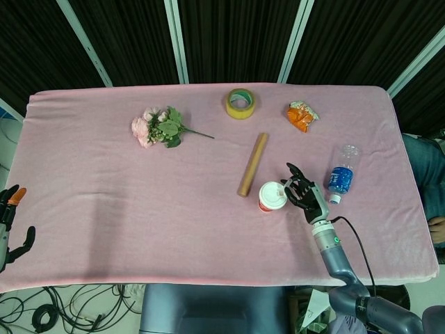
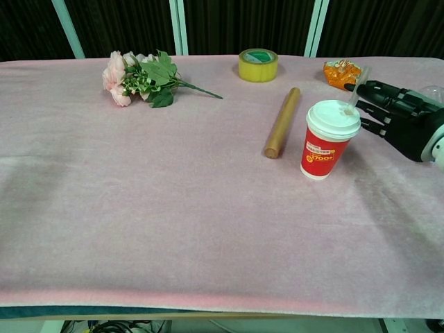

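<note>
My right hand (image 2: 406, 121) – fingers apart, seemingly empty – reaches beside the red cup (image 2: 330, 139); next I'd close round it – gently

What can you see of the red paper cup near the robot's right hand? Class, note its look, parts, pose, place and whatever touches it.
The red cup looks like paper, with white print on its side and a white lid holding a pale straw that leans right. It stands upright on the pink tablecloth, just right of the brown tube. The right hand is beside it, its fingertips at the straw; whether they pinch it is unclear.
</note>
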### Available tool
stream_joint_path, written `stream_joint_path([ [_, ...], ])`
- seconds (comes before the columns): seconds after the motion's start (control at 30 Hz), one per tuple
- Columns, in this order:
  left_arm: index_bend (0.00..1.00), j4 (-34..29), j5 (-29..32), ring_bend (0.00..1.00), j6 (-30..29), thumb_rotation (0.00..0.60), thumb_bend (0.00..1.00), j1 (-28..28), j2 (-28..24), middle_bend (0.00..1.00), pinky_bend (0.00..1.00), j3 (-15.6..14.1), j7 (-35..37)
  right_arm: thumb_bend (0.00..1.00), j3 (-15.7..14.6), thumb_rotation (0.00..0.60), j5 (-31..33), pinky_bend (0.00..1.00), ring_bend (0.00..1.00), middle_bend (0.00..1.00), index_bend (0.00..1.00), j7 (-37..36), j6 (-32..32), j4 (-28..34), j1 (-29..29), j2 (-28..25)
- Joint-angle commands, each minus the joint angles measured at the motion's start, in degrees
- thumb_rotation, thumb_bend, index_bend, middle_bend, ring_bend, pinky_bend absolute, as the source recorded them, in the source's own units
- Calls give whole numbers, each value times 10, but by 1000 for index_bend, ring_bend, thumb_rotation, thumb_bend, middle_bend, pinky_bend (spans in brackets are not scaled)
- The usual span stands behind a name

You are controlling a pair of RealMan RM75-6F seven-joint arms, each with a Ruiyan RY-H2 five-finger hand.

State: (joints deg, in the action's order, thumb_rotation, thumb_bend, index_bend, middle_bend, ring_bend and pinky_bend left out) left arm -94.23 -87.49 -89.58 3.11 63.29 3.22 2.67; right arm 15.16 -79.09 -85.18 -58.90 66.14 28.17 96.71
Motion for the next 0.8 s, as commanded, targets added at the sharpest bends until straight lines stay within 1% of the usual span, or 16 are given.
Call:
stream_joint_path([
  [0.03,74,0,0,0,0,600,479,0,0,26,0,0,0,367,-4,600,-14,186,21,78,529,-11,-10,-1,0,-5],
  [0.13,74,-1,0,0,1,600,479,0,0,26,0,0,-1,315,-9,600,-28,186,15,61,231,-20,-16,-1,2,-13],
  [0.2,74,-1,0,0,1,600,479,0,0,26,0,0,-1,290,-15,600,-37,186,9,47,101,-24,-16,0,4,-20],
  [0.27,74,-1,0,0,0,600,479,0,0,26,0,0,-1,266,-21,600,-44,186,3,25,23,-25,-14,2,6,-28],
  [0.33,74,-1,1,0,0,600,479,0,-1,26,0,0,-2,244,-30,600,-52,186,0,6,0,-24,-11,7,8,-38],
  [0.43,75,-2,1,0,1,600,479,0,0,26,0,0,-2,206,-45,600,-67,186,0,0,0,-21,-7,19,9,-64],
  [0.53,74,-2,0,0,1,600,479,0,-1,26,0,0,-2,194,-54,600,-74,185,0,0,0,-5,-15,30,3,-88],
  [0.67,75,-2,0,0,1,600,479,0,-1,26,0,0,1,192,-66,600,-69,184,0,0,0,77,-49,68,-31,-156],
  [0.8,75,-3,-2,0,-1,600,479,0,-1,26,0,-1,0,191,-82,600,-46,184,0,0,0,199,-91,122,-82,-230],
])
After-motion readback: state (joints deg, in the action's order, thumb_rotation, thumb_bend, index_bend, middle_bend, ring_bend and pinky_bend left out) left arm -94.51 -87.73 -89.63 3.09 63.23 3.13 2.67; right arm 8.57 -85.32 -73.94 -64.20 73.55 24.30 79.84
